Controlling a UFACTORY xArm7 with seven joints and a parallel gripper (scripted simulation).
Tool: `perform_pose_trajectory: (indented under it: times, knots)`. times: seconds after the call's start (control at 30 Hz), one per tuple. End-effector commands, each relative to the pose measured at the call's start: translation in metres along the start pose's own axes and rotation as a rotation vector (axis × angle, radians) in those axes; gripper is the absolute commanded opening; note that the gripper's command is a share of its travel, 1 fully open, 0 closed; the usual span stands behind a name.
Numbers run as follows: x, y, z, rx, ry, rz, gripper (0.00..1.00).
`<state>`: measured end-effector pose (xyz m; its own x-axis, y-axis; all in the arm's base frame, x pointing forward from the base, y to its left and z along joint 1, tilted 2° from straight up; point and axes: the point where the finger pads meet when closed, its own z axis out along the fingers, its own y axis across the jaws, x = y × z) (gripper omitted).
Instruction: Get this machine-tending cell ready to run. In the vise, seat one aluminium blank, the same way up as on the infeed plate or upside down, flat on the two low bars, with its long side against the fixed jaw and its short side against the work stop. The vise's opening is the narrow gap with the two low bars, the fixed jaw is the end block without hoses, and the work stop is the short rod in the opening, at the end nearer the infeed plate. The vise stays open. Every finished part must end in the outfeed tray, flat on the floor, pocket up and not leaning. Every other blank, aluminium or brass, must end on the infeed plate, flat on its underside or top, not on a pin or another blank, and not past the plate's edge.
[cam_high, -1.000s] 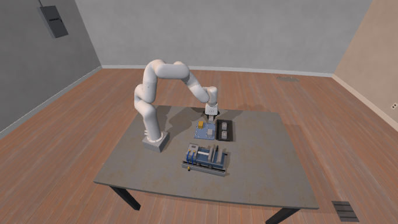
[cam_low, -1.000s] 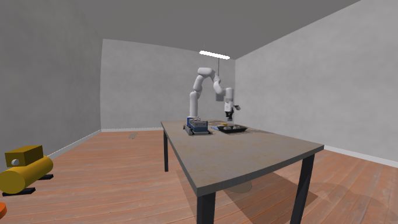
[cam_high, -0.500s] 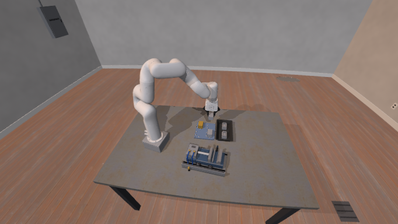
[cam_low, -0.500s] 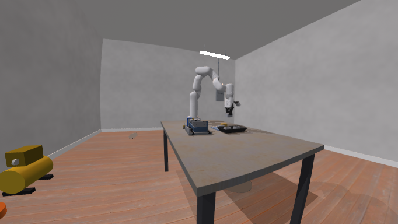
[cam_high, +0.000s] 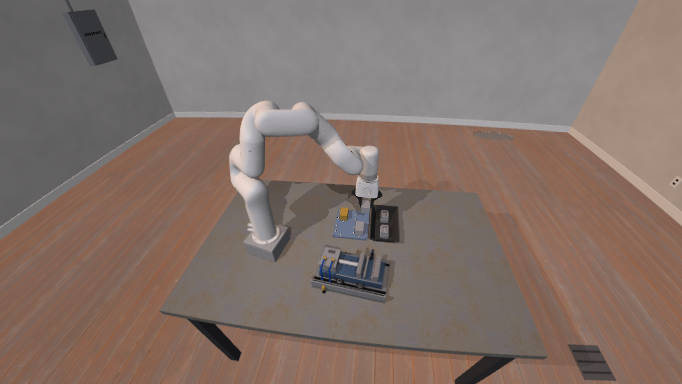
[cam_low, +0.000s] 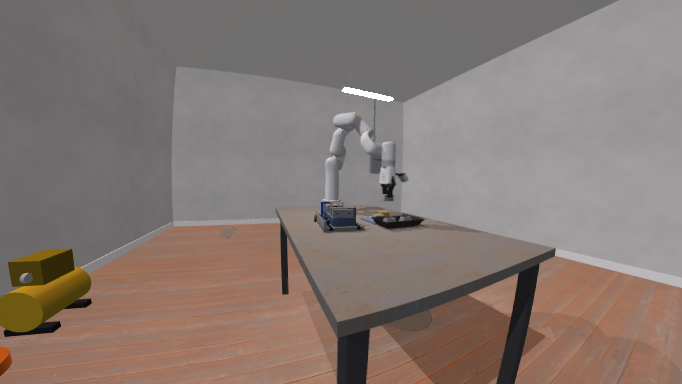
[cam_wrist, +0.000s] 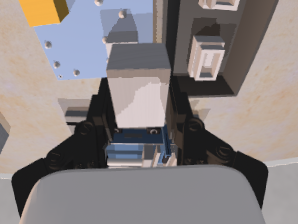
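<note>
My gripper (cam_high: 366, 203) (cam_low: 387, 195) (cam_wrist: 139, 90) is shut on a grey aluminium blank, held level above the infeed plate (cam_high: 345, 233) (cam_wrist: 82, 47) near its far right corner. Another aluminium blank (cam_high: 360, 228) lies on the plate; the held one mostly hides it in the wrist view. A brass blank (cam_high: 344, 214) (cam_wrist: 44, 12) lies at the plate's far left. Two finished parts (cam_high: 384, 216) (cam_high: 384, 231) lie pocket up in the dark outfeed tray (cam_high: 395, 225) (cam_wrist: 250, 45). The vise (cam_high: 381, 281) (cam_low: 341, 218) is open; no blank shows between its jaws. The fixed jaw (cam_high: 376, 267) is at its right.
The dark work stop (cam_high: 371, 254) stands up at the vise's plate-side end. Blue hoses (cam_high: 329, 272) run down the vise's left block. Small pins (cam_wrist: 48, 44) stand up from the plate. The tray stands close along the plate's right side, with raised walls.
</note>
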<state>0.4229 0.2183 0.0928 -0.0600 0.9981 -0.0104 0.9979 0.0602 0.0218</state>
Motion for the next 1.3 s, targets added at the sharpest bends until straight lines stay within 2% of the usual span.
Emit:
perform_pose_trajectory:
  times: [0.0,0.03,0.1,0.13,0.23,0.6,0.67,0.7,0.8,0.97,1.27]
  knots:
    - [-0.037,0.019,-0.001,0.0,0.005,0.008,0.0]
    - [-0.046,0.022,-0.001,0.0,0.005,0.011,0.0]
    - [-0.046,0.022,-0.001,0.0,0.005,0.011,0.0]
    - [-0.072,0.03,-0.001,0.0,0.005,0.02,0.0]
    - [-0.092,0.035,-0.001,0.001,0.006,0.026,0.0]
    - [-0.194,0.048,0.0,0.0,0.006,0.057,0.0]
    - [-0.194,0.048,0.0,0.0,0.006,0.057,0.0]
    - [-0.221,0.048,0.0,-0.001,0.007,0.065,0.0]
    - [-0.241,0.047,-0.001,-0.001,0.007,0.071,0.0]
    - [-0.288,0.042,-0.001,-0.003,0.006,0.085,0.0]
    - [-0.292,0.041,-0.001,-0.004,0.006,0.086,0.0]
